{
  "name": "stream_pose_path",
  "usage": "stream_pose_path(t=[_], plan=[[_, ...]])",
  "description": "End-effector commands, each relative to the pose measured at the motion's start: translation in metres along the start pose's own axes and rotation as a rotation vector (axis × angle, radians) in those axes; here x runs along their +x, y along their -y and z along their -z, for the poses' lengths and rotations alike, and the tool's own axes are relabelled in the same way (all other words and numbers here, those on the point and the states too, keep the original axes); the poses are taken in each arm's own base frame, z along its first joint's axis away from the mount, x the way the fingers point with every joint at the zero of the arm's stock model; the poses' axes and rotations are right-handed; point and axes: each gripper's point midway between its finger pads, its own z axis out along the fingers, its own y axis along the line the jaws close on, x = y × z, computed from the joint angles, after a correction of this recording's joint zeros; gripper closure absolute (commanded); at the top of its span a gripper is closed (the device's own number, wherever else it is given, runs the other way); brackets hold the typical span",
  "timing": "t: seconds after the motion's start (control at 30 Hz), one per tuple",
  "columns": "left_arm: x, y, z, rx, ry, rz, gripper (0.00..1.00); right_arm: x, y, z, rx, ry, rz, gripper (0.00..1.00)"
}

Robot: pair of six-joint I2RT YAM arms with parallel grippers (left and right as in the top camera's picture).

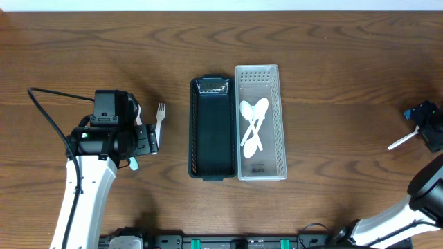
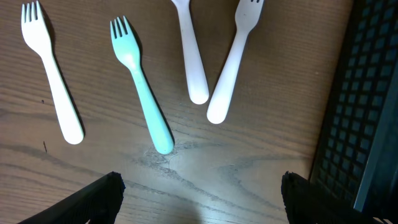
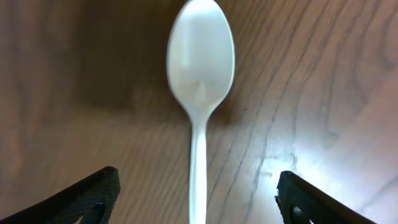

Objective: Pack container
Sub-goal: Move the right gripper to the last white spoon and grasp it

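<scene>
A black basket [image 1: 211, 128] and a clear basket [image 1: 261, 123] stand side by side mid-table; the clear one holds white spoons [image 1: 252, 124]. My left gripper [image 2: 202, 199] is open over bare wood, just short of several forks: three white ones [image 2: 51, 81] [image 2: 191, 50] [image 2: 235, 62] and a teal one [image 2: 142, 87]. The black basket's wall [image 2: 360, 106] is at its right. In the overhead view a white fork [image 1: 160, 119] shows beside the left gripper [image 1: 142, 142]. My right gripper [image 3: 196, 199] is open astride the handle of a white spoon [image 3: 200, 62] lying on the table at the far right [image 1: 401, 142].
The wooden table [image 1: 332, 41] runs wide around the baskets. A black cable [image 1: 52, 117] loops at the left arm. The right arm [image 1: 429, 131] sits at the table's right edge.
</scene>
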Motion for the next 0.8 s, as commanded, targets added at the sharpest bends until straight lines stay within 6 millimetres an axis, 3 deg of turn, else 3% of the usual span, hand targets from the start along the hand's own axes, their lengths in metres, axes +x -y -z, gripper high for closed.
stream_pose_path(t=[0.0,0.5,0.63,0.77], plan=[[-0.002,-0.003,0.001,-0.009,0.006,0.008,0.16,0.001,0.005,-0.015,0.007,-0.024,0.016,0.16],[-0.002,-0.003,0.001,-0.009,0.007,0.008,0.16,0.009,0.008,-0.053,0.024,-0.073,0.030,0.20],[-0.002,-0.003,0.001,-0.009,0.007,0.008,0.16,0.013,0.009,-0.058,0.030,-0.087,0.030,0.31],[-0.002,-0.003,0.001,-0.009,0.006,0.008,0.16,0.013,0.009,-0.058,0.030,-0.089,0.030,0.49]])
